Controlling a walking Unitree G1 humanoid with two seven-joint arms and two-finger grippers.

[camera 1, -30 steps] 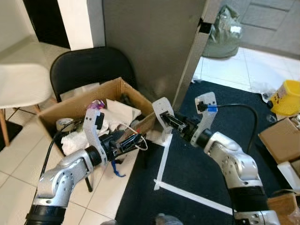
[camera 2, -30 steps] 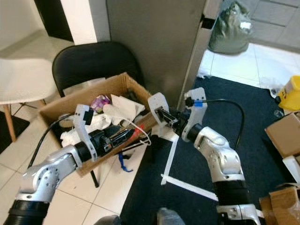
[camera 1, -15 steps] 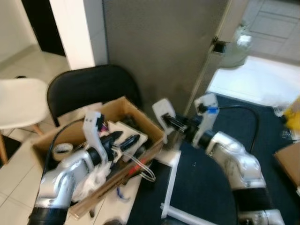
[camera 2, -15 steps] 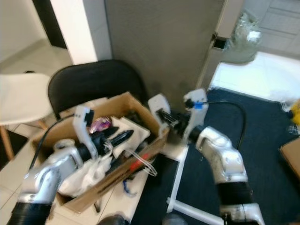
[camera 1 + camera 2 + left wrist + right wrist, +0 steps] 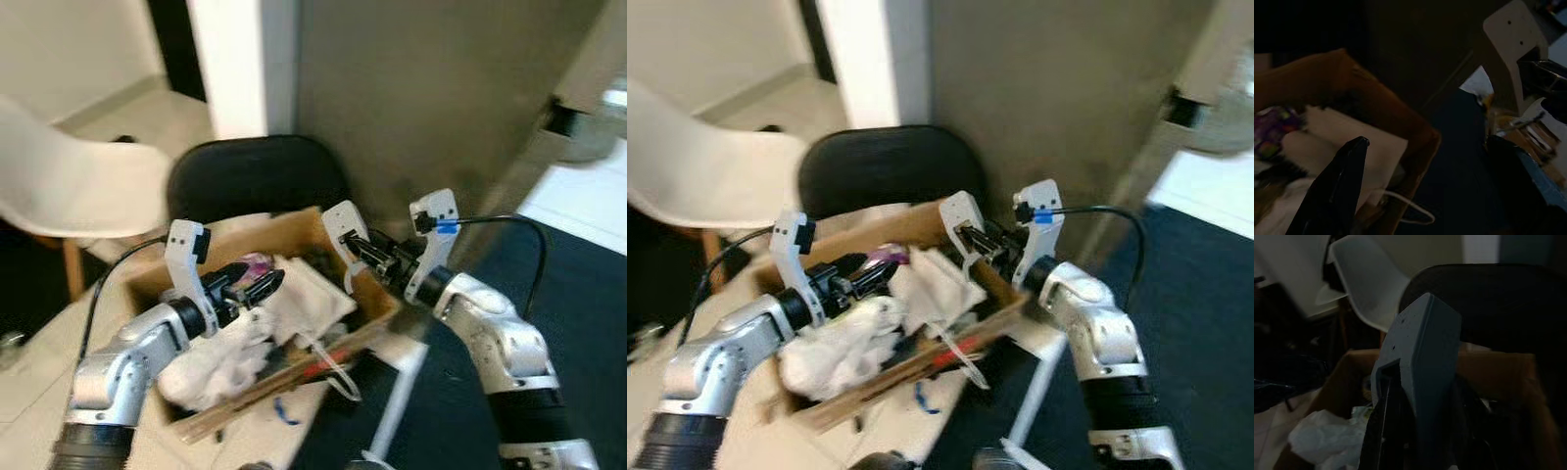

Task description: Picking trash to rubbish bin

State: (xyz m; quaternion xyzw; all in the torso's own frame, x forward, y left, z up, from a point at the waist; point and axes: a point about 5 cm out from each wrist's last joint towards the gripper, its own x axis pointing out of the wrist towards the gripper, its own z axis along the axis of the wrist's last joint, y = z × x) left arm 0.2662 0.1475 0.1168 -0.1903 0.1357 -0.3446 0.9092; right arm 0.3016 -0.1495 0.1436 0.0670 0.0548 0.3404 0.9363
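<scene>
An open cardboard box (image 5: pixel 294 221) full of trash stands on a black chair's seat before me, with crumpled white paper (image 5: pixel 220 357) and a purple wrapper (image 5: pixel 257 262) inside. My left gripper (image 5: pixel 253 284) hovers over the box's middle, open and with nothing between its fingers (image 5: pixel 1334 188). A thin wire loop (image 5: pixel 328 364) lies over the box's front edge. My right gripper (image 5: pixel 364 250) is shut on a flat white foam piece (image 5: pixel 342 221), held upright above the box's far right corner. That white foam piece (image 5: pixel 1422 357) looms close in the right wrist view.
The black chair's back stands right behind the box, and a white chair (image 5: pixel 78 181) is at the left. A grey panel (image 5: pixel 441 88) rises behind. Dark carpet (image 5: pixel 588 294) with a white strip (image 5: pixel 400 397) lies to the right.
The camera has swung. My left gripper shifted from the box's front to above it and opened, leaving the wire on the front edge. The right gripper kept the white piece at the box's right corner.
</scene>
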